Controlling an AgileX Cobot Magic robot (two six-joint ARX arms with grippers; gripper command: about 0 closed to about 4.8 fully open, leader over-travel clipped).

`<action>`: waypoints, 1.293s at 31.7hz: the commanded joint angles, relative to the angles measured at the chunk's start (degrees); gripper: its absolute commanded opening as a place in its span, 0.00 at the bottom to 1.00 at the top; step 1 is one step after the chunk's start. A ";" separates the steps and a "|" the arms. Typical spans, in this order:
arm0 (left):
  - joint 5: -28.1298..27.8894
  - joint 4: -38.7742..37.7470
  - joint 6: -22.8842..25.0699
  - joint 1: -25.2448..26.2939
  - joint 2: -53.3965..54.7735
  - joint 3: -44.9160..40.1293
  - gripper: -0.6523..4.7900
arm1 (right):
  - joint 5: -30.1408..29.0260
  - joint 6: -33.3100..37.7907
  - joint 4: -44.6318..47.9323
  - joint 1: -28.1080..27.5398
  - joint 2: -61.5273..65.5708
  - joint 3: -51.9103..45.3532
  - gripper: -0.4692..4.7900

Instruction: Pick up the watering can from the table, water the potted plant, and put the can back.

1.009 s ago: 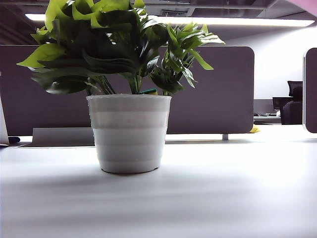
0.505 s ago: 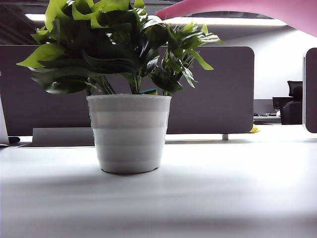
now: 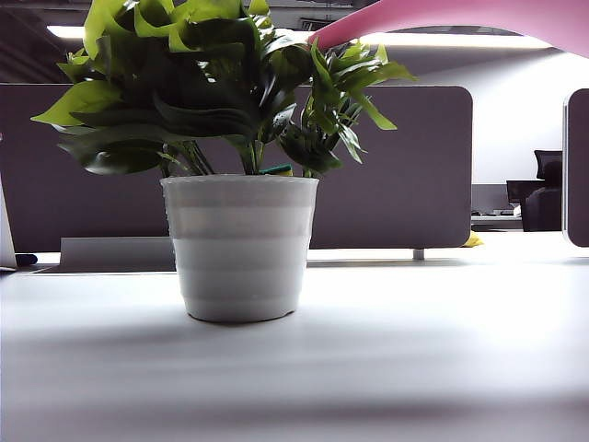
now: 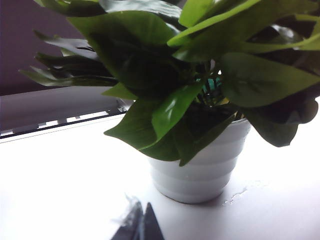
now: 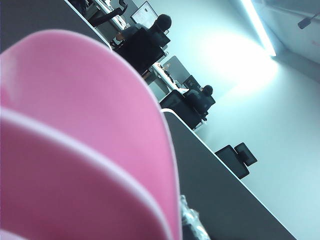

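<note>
The can hangs tilted, its spout tip touching the plant's top leaves. The right gripper sits just behind the can's body; its grip can't be told. The left gripper, jaws together, rests low on the table near the pot.

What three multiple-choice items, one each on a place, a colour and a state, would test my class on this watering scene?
1. Where is the tip of the watering can's spout?
A. resting on the table
B. at the top leaves of the potted plant
C. behind the pot

2. What colour is the potted plant's pot?
A. white
B. brown
C. pink

3. How does the pot stand?
A. tipped over
B. lifted off the table
C. upright on the table

Key: 1 B, the exterior view shows the spout tip among the upper leaves; 2 A, the ribbed pot is white in both views that show it; 3 C, its base sits flat on the tabletop.
</note>
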 commanded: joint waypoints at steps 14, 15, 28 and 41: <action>0.04 0.59 -0.17 0.02 0.07 0.07 0.11 | -0.31 -1.81 6.75 0.02 -0.13 4.02 0.08; 0.04 0.59 -0.17 0.02 0.07 0.07 0.11 | -0.31 -1.81 6.64 0.02 -0.13 4.11 0.08; 0.04 0.59 -0.17 0.02 0.07 0.07 0.11 | -0.46 3.45 2.10 0.02 -0.26 4.09 0.08; 0.04 0.59 -0.17 0.00 0.07 0.07 0.11 | 2.05 12.72 -2.51 -0.07 -1.11 3.10 0.08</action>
